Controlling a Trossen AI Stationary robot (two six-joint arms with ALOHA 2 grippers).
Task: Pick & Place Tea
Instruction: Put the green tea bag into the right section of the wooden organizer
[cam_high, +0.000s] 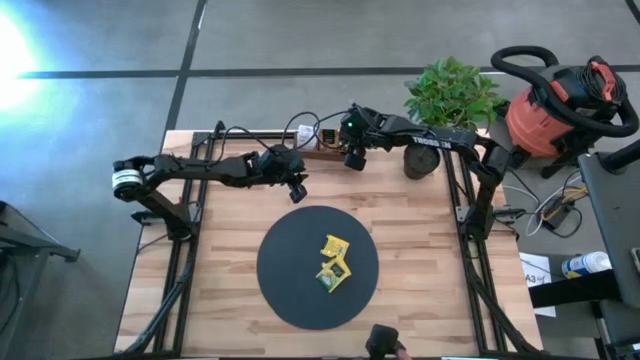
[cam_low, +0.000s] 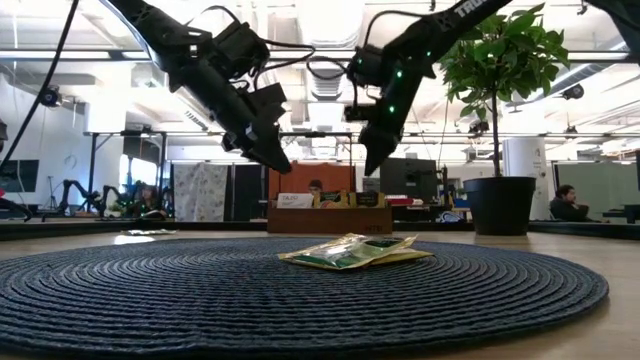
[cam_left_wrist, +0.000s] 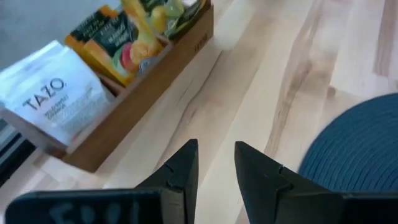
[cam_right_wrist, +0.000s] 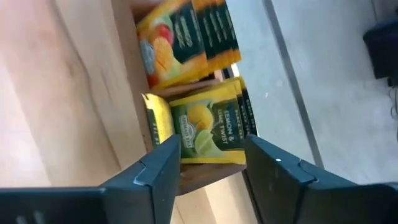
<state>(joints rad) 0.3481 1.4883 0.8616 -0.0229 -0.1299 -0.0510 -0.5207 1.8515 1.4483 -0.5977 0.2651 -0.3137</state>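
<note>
The left gripper (cam_high: 297, 192) hangs above bare table planks between the wooden tea tray (cam_high: 318, 152) and the round dark woven mat (cam_high: 290, 290), its two fingers (cam_left_wrist: 184, 171) parted with nothing between them. In its wrist view the tray's near compartments hold a white Tazo packet (cam_left_wrist: 53, 102) and orange packets (cam_left_wrist: 109, 43) standing on edge. On the mat, right of its centre, lies a small heap of yellow and green tea packets (cam_high: 334, 262) — overlapping one another, though how many is hard to count from above; the low view shows them lying flat on the weave (cam_low: 352, 252). Farther right and toward the back edge, the right gripper (cam_high: 353, 157) hovers over the tray, its jaws spread apart and gripping nothing. Between its fingers (cam_right_wrist: 155, 168) the wrist view shows a row of yellow lemon-and-lime packets (cam_right_wrist: 208, 127) upright in one compartment, with orange packets (cam_right_wrist: 180, 40) in the next — the fingertips sit just above the yellow row, not clearly touching it. A potted plant (cam_high: 447, 100) stands at the table's back right corner, and a red shop vacuum (cam_high: 555, 105) sits on the floor beyond.
</note>
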